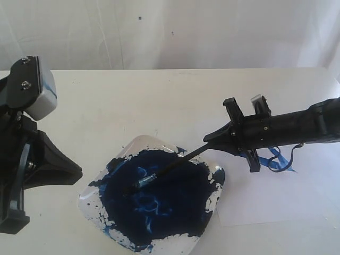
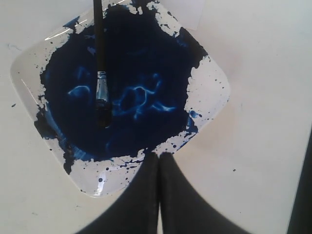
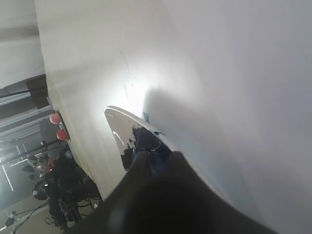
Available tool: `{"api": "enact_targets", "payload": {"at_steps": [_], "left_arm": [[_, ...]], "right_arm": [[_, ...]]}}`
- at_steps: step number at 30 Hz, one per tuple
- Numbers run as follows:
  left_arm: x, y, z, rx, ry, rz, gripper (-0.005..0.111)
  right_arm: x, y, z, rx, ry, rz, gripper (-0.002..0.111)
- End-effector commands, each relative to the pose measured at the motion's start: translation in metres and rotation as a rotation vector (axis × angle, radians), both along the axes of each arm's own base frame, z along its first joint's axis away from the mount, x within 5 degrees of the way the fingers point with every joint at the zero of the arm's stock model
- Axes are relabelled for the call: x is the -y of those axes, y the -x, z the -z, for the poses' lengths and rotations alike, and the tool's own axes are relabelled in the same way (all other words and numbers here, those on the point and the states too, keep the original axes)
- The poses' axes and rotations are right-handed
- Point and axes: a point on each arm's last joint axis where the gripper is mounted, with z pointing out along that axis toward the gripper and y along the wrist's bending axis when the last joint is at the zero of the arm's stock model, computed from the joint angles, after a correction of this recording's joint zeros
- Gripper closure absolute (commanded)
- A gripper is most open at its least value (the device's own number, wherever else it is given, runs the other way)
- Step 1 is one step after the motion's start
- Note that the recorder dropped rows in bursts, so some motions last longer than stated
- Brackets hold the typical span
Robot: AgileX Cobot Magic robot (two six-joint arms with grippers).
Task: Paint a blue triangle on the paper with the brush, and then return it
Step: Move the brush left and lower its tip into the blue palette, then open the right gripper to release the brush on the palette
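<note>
The right end effector (image 1: 208,140) grips the brush (image 1: 167,169), tip in the paint tray (image 1: 93,196). The left end effector (image 2: 159,158) is closed, empty.

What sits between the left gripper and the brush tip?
Left wrist view: only dark blue paint and the tray's splattered rim lie between the left gripper and the brush tip.
</note>
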Motion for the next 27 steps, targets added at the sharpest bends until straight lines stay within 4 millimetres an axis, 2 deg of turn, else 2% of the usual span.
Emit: {"api": "enact_targets", "payload": {"at_steps": [1,5,14,23,27], "left_arm": [[-0.0001,0.0029,-0.0004,-0.022,0.014,-0.002,0.107],[-0.0001,0.0029,-0.0004,-0.022,0.014,-0.002,0.107],[-0.0001,0.0029,-0.0004,-0.022,0.014,-0.002,0.107],[-0.0001,0.0029,-0.0004,-0.022,0.014,-0.002,0.107],[-0.0001,0.0029,-0.0004,-0.022,0.014,-0.002,0.107]], "right_arm": [[0.0002,-0.002,0.0007,0.005,0.005,0.013,0.108],[0.0003,-0.0021,0.0008,0.005,0.006,0.014,0.104],[0.0005,-0.0024,0.0011,0.006,0.01,0.017,0.072],[-0.0023,0.0018,-0.0028,-0.004,-0.04,-0.031,0.069],[-0.0029,0.0043,-0.0046,-0.01,-0.063,-0.059,0.065]]}}
